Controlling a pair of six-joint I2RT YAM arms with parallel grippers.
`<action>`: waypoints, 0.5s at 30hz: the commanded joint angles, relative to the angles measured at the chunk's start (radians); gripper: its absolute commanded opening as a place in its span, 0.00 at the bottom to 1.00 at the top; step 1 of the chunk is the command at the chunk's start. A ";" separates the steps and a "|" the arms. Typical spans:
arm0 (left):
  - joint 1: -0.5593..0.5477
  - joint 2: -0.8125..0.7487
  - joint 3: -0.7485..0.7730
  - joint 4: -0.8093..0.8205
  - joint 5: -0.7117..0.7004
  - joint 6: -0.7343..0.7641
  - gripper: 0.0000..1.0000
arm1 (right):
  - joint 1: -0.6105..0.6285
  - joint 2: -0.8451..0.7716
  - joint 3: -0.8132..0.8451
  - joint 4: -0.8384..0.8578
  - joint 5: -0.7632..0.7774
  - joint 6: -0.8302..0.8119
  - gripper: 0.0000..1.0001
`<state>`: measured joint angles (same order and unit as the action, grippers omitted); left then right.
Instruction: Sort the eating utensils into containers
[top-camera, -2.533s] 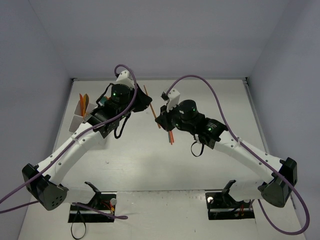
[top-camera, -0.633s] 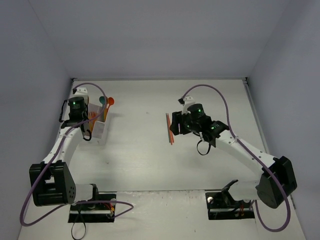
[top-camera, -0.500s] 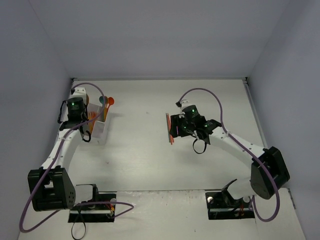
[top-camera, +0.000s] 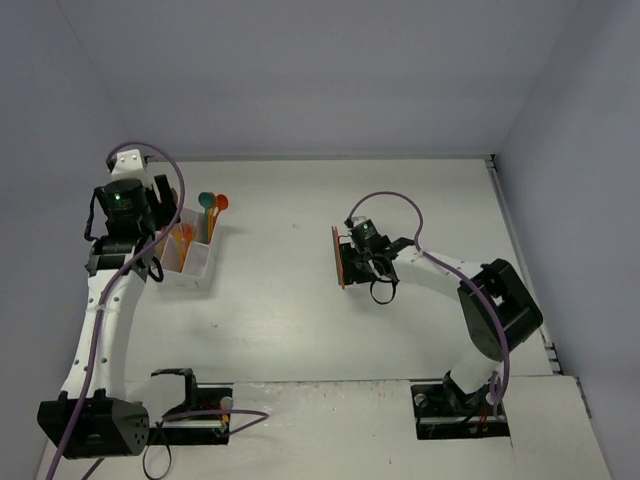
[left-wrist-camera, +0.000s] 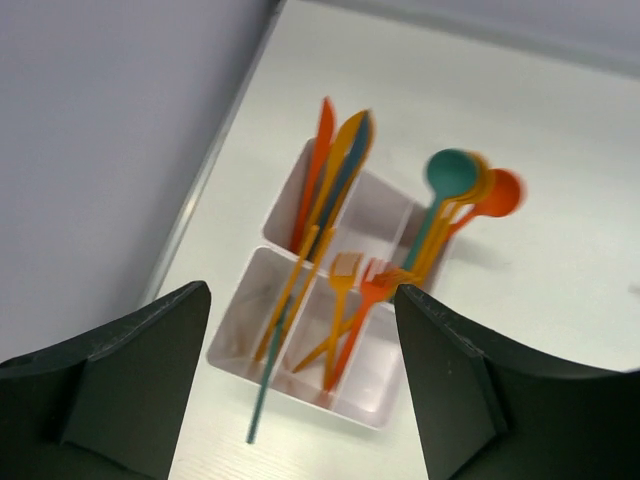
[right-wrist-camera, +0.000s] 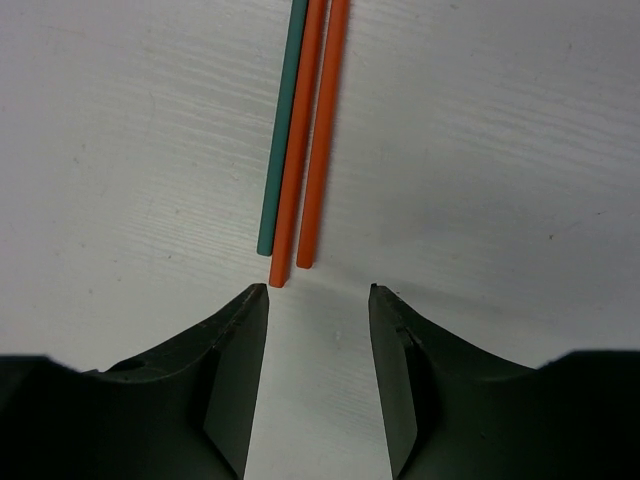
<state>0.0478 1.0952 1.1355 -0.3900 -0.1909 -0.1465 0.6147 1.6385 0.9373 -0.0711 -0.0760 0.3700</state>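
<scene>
The white container box (left-wrist-camera: 385, 410) (top-camera: 192, 262) stands at the table's left, with several orange and teal eating utensils upright in it: knives (left-wrist-camera: 345, 160), forks (left-wrist-camera: 345, 300) and spoons (left-wrist-camera: 452, 175). A teal stick (left-wrist-camera: 262, 395) leans out over its near wall, blurred. My left gripper (left-wrist-camera: 302, 290) hangs open above the box with nothing between its fingers. One teal stick (right-wrist-camera: 282, 130) and two orange sticks (right-wrist-camera: 312, 130) lie side by side on the table (top-camera: 340, 258). My right gripper (right-wrist-camera: 317, 288) stands open low over the table, its tips just short of the sticks' near ends.
The grey side wall (left-wrist-camera: 100, 150) runs close behind the box on the left. The right arm's elbow (top-camera: 500, 300) is folded up at mid right, with its purple cable (top-camera: 390, 200) looping above the wrist.
My left gripper has opened and pulled back up and left from the box. The right arm's elbow has folded in toward the sticks, and its jaws have opened part way.
</scene>
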 joint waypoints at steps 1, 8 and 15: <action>-0.048 -0.055 0.086 -0.094 0.111 -0.129 0.72 | -0.006 0.020 0.057 0.019 0.054 0.017 0.39; -0.213 -0.098 0.101 -0.123 0.125 -0.195 0.72 | -0.006 0.064 0.068 0.020 0.101 0.021 0.34; -0.267 -0.094 0.098 -0.121 0.146 -0.269 0.72 | 0.002 0.110 0.089 0.024 0.111 0.021 0.30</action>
<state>-0.1982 1.0103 1.1969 -0.5383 -0.0667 -0.3423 0.6147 1.7334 0.9792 -0.0625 -0.0110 0.3828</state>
